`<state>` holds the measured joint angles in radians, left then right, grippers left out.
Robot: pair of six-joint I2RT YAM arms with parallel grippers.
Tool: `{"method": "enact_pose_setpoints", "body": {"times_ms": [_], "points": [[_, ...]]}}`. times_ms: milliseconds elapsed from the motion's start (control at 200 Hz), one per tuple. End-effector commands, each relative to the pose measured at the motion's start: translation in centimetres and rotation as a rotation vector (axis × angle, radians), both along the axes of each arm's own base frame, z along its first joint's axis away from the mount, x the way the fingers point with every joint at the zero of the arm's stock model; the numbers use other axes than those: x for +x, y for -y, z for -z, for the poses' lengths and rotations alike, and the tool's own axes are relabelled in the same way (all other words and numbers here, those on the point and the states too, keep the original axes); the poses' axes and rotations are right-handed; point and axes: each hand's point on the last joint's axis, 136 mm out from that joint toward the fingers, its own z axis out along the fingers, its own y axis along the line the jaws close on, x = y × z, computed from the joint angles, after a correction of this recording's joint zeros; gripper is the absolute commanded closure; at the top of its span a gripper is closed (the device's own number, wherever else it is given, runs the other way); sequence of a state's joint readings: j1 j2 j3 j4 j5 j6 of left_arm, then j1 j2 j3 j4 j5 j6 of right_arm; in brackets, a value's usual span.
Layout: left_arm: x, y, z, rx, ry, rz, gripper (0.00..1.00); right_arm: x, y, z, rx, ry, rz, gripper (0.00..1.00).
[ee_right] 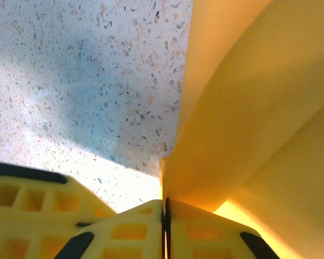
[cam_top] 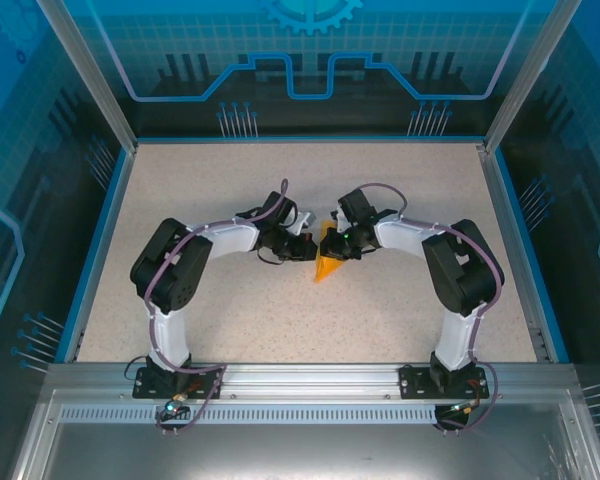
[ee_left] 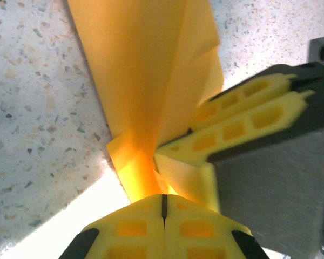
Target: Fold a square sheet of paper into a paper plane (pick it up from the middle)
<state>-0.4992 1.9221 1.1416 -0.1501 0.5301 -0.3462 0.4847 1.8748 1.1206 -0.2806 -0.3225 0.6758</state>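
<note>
The orange-yellow paper plane point(cam_top: 328, 262), folded into a narrow pointed shape with its tip toward the near edge, hangs from my right gripper at the table's middle. My left gripper point(cam_top: 305, 246) is shut but empty at its left side; in the left wrist view the jaws point(ee_left: 163, 200) meet with the creased paper point(ee_left: 146, 81) beyond them. My right gripper point(cam_top: 342, 243) is shut on the other side; in the right wrist view the paper point(ee_right: 243, 108) fans up from the closed jaws point(ee_right: 166, 204). The right gripper's yellow fingers point(ee_left: 243, 124) show in the left wrist view, pinching the same paper.
The speckled table point(cam_top: 230, 320) lies bare around the arms, bounded by blue walls point(cam_top: 90, 240) at the sides and the metal rail point(cam_top: 300, 375) at the near edge.
</note>
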Motion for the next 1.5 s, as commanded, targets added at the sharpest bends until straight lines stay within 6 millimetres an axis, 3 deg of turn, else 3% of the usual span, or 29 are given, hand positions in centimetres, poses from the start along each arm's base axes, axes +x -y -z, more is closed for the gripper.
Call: {"method": "enact_pose_setpoints", "body": {"times_ms": [0,295,625,1115,1330,1496], "points": [[-0.5,-0.5,-1.1,-0.016,0.002,-0.016,0.96,-0.3,-0.5,0.3,-0.003,-0.017,-0.028,0.89],[-2.2,0.3,0.1,0.006,-0.007,0.017,0.85,-0.3,-0.7,0.5,0.002,-0.023,-0.032,0.88],[-2.3,0.6,1.7,0.058,0.004,0.012,0.79,-0.5,-0.7,0.5,0.006,-0.028,-0.038,0.87],[-2.4,0.8,3.0,0.109,0.005,0.023,0.87,-0.6,-0.9,0.4,0.019,-0.03,-0.04,0.86],[-2.4,0.3,3.8,0.15,-0.003,0.019,0.96,-0.5,-0.8,0.0,0.026,-0.019,-0.038,0.8],[-2.6,0.3,4.2,0.162,-0.012,0.029,0.97,-0.3,-0.6,-0.8,0.037,0.0,-0.031,0.73]]}}
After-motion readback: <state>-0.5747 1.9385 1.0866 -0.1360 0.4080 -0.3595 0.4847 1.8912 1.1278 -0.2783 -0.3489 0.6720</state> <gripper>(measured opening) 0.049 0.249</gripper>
